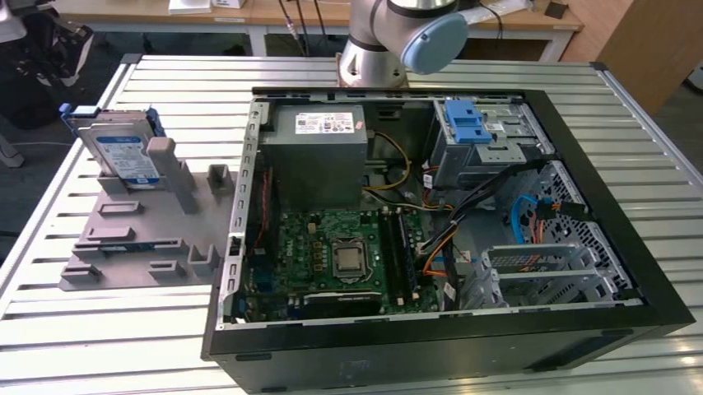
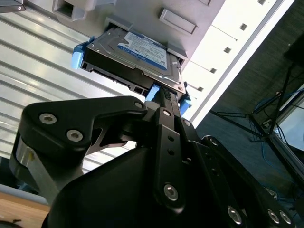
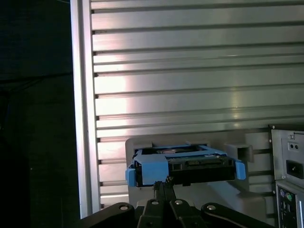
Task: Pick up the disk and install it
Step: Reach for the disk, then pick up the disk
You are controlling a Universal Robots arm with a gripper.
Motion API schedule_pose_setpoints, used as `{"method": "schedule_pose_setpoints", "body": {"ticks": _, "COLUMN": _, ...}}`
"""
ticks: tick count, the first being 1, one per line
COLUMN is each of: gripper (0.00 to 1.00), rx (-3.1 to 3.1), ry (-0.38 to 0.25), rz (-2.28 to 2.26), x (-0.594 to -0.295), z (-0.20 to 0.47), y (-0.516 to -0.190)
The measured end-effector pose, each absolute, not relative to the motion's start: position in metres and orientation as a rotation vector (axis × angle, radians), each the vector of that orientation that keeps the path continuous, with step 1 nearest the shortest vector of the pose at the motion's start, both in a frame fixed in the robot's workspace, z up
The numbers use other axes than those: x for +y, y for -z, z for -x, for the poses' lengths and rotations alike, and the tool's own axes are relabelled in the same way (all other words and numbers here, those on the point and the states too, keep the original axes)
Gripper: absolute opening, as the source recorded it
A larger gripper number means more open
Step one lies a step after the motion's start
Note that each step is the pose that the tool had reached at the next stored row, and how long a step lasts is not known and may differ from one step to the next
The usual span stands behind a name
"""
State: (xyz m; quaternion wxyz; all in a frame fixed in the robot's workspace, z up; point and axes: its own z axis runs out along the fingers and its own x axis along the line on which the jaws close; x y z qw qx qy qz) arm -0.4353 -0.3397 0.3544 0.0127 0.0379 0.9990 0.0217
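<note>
On the slatted table [image 1: 110, 346], beside the open computer case [image 1: 439, 354], a grey stand [image 1: 121, 247] holds the disk [image 1: 123, 152] on edge. The gripper [image 3: 164, 182], jaws clenched on nothing, points at its narrow side, long axis crosswise, apart

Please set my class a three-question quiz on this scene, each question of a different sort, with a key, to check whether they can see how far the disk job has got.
1. True or false: the disk already sits inside the open computer case.
2. Multiple choice: the disk is propped on edge in A) the grey fixture beside the case, B) the metal drive cage, C) the power-supply box.
3. Fill in: the plastic rails round the disk's edges are ___ in colour.

Key: 1 false; 2 A; 3 blue.
</note>
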Motion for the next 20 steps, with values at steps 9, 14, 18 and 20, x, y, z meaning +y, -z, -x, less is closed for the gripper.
{"method": "schedule_pose_setpoints", "body": {"ticks": 9, "gripper": 0.11, "rx": 3.115, "ry": -0.068, "rz": -0.072, "x": -0.3397, "z": 0.4357, "y": -0.3542}}
{"method": "schedule_pose_setpoints", "body": {"ticks": 14, "gripper": 0.11, "rx": 3.117, "ry": -0.07, "rz": 0.064, "x": -0.3397, "z": 0.4357, "y": -0.354}}
{"method": "schedule_pose_setpoints", "body": {"ticks": 18, "gripper": 0.11, "rx": 3.115, "ry": -0.071, "rz": 0.172, "x": -0.3397, "z": 0.4357, "y": -0.3538}}
{"method": "schedule_pose_setpoints", "body": {"ticks": 20, "gripper": 0.11, "rx": 3.112, "ry": -0.071, "rz": 0.224, "x": -0.3397, "z": 0.4358, "y": -0.3537}}
